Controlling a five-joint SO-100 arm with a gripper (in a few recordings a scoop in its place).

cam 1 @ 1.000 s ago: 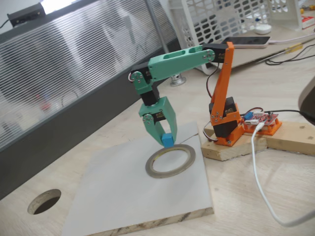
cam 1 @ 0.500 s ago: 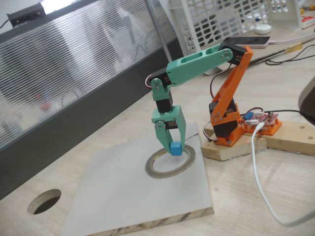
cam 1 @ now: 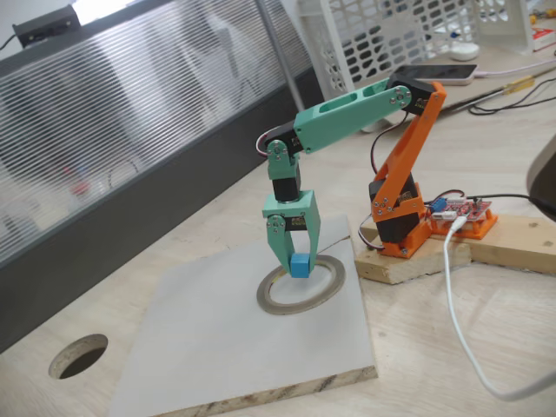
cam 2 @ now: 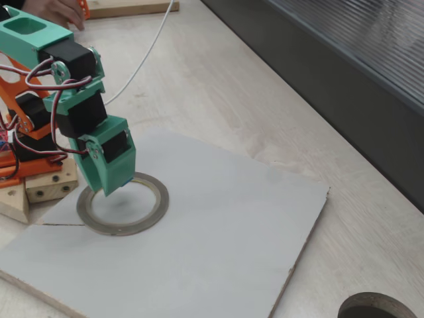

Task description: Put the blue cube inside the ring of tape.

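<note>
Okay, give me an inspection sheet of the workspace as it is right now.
Surface: grey board lying on a wooden table.
Job's things: blue cube held above the ring of tape, which lies flat on the board.
Clutter: dark round hole in the table.
Grippers: gripper shut on the cube, fingers pointing down.
Cables: white cable beside the arm's base.
Surroundings: white basket, ribbed panel.
</note>
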